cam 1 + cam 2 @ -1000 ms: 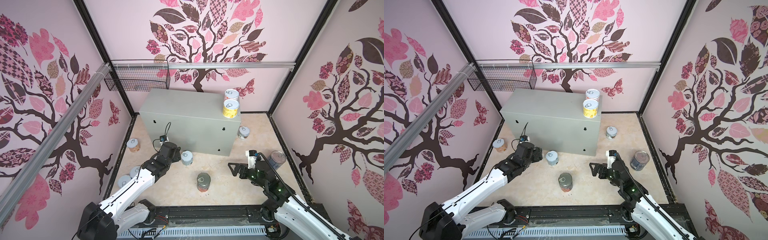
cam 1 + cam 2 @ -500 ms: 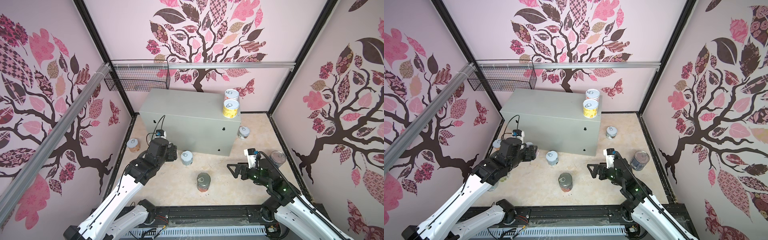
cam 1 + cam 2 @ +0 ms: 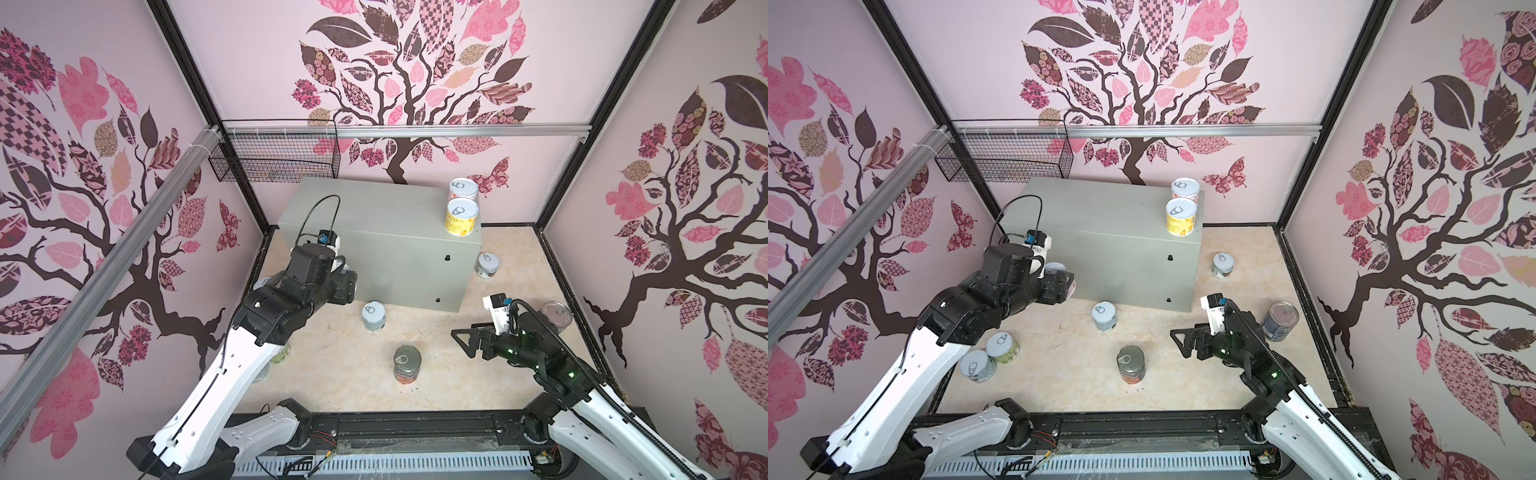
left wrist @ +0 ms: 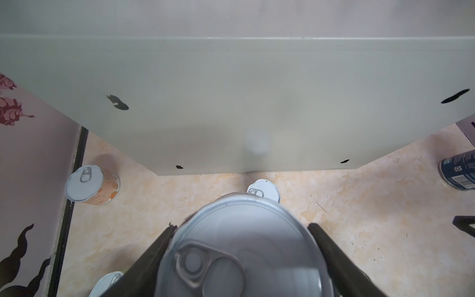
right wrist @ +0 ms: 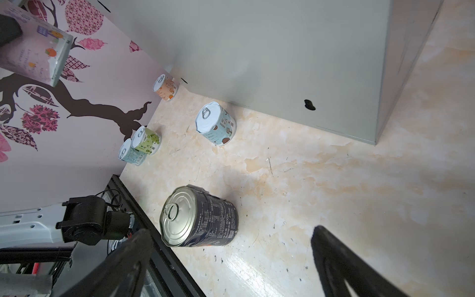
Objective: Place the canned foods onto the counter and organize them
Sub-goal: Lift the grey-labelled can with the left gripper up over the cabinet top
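Grips a short can (image 4: 241, 252) in the left gripper (image 4: 240, 226), jaws pressed against its 2 sides, pull-tab lid facing the wrist camera. Shows in the right wrist view as a pale pink label (image 5: 33, 54). Looks tilted, though hard to judge exactly. Hangs clear of the floor (image 3: 340, 374), just in front of the counter (image 3: 374, 216) and near its front-left corner, below the level of the top.

Turns on exactly that: lies up and beyond, the counter top, with the front face (image 4: 231, 102) filling the left wrist view and the top edge far above the lid. Probably calls for a rise first, then a push forward over the front edge; risks knocking the can's base on that edge if pushed forward too low.

Leaves plenty of bare top along the left and middle. Already holds 2 cans at the right edge: a yellow can (image 3: 461, 218) at the front-right corner and a pink can (image 3: 463, 191) just behind it, touching or nearly so.

Leaves 7 on the floor, among them a blue can (image 3: 373, 316) right by the counter's front and an orange can (image 4: 90, 185) by the left wall.

Hovers wide apart and empty, the right gripper (image 3: 461, 343), low over the floor's right half. Points toward a tall dark can (image 5: 200, 218) standing upright near the floor's front edge, closer to this arm than to the left one.
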`<state>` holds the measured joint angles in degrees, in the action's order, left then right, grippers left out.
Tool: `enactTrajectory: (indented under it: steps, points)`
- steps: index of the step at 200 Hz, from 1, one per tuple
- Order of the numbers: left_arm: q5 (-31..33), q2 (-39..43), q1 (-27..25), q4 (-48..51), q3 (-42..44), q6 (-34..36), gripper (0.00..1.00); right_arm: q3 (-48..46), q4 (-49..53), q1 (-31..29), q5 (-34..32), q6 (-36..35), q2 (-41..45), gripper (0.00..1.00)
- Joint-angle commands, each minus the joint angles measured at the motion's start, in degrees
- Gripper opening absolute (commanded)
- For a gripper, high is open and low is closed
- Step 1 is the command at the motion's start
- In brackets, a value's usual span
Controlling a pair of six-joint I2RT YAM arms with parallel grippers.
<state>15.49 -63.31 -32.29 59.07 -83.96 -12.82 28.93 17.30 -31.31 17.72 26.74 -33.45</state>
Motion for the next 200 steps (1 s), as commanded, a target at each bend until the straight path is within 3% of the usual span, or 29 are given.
enactTrajectory:
  steps: [1,118,200]
  points:
    - [-0.23,-1.24,-0.22,-0.6,-6.98,2.38,0.57,2.02,0.5,-0.03,1.05,-1.07,-0.3,1.0]
    - [-1.66,-16.74,-1.85,-3.15,-26.77,5.96,0.56,-0.42,-2.27,0.02,3.42,-1.08,-0.76,1.0]
    - [-5.37,-31.89,-2.19,-1.15,-46.09,8.2,0.56,-0.48,-2.36,-0.01,1.94,-1.25,-0.22,1.0]
